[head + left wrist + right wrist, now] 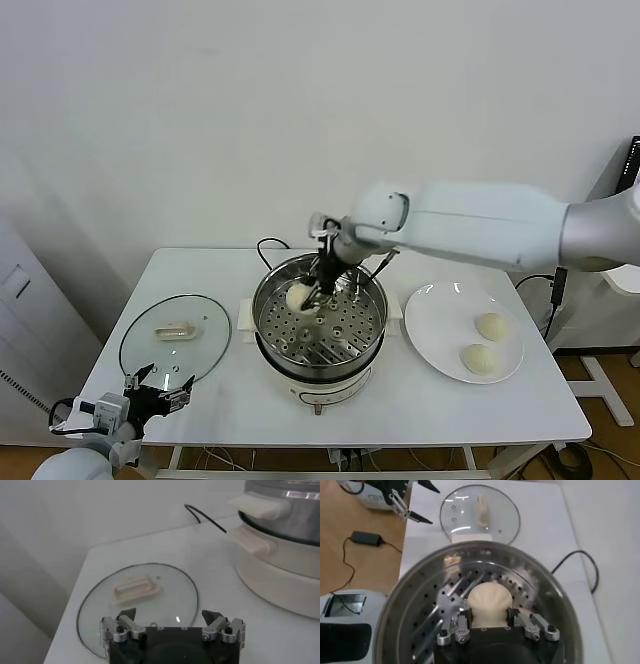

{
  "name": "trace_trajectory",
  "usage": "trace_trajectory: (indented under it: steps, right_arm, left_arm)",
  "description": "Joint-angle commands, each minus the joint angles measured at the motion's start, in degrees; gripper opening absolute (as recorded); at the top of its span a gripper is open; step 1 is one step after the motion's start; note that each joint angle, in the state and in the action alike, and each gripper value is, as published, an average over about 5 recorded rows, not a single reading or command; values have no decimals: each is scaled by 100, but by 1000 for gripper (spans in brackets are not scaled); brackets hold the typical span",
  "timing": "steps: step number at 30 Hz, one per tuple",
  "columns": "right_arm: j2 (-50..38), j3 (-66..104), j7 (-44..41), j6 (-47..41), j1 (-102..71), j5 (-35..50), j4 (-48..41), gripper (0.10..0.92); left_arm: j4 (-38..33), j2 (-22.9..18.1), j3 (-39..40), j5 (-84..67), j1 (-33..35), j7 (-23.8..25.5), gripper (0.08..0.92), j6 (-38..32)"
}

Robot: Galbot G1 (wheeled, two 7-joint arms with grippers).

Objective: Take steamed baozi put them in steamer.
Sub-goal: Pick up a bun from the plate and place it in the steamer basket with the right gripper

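Cream-white dough sits clamped between the fingers of the right gripper (490,622): one baozi (489,602) is held from both sides, down inside the steamer (320,325). In the head view the same bun (299,296) hangs at the gripper's tip (318,292) over the rear left part of the perforated tray (325,330), within the shiny steel wall; whether it touches the tray I cannot tell. The right arm reaches in from the right, passing over the steamer's far rim.

Outward from there, the steamer stands at the middle of the white table (230,410) on its white base, a black cord (268,245) trailing behind it. To its right lies the white plate (440,320) with two more buns (491,326) on it, near each other toward the plate's right side, well apart from the steamer.

To the steamer's left the glass lid (175,337) lies flat on the table, cream handle up. The left gripper (172,626) is parked at the table's near left corner, just beside the lid's near edge, its fingers spread apart and holding nothing.
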Motion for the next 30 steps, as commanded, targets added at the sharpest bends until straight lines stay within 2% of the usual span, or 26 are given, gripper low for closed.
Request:
trace_trajectory:
  steps: [1, 14, 17, 23, 27, 30]
  right_arm:
    - [356, 36, 443, -186, -418, 146, -55, 441]
    - [586, 178, 687, -258, -793, -8, -597, 449]
    - [578, 214, 690, -262, -805, -5, -600, 508]
    - [372, 314, 433, -253, -508, 7, -494, 680]
    - [-154, 129, -139, -169, 120, -64, -193, 787]
    - [-758, -156, -845, 53, 720, -356, 28, 817]
  left_arm:
    - [10, -2, 3, 5, 7, 3, 823, -5]
    - [26, 5, -12, -9, 20, 5, 823, -15]
    - [13, -3, -24, -13, 35, 6, 823, -17]
    - [-5, -9, -51, -19, 35, 5, 823, -12]
    - [-18, 0, -58, -20, 40, 5, 823, -15]
    - [-27, 5, -60, -21, 48, 5, 823, -19]
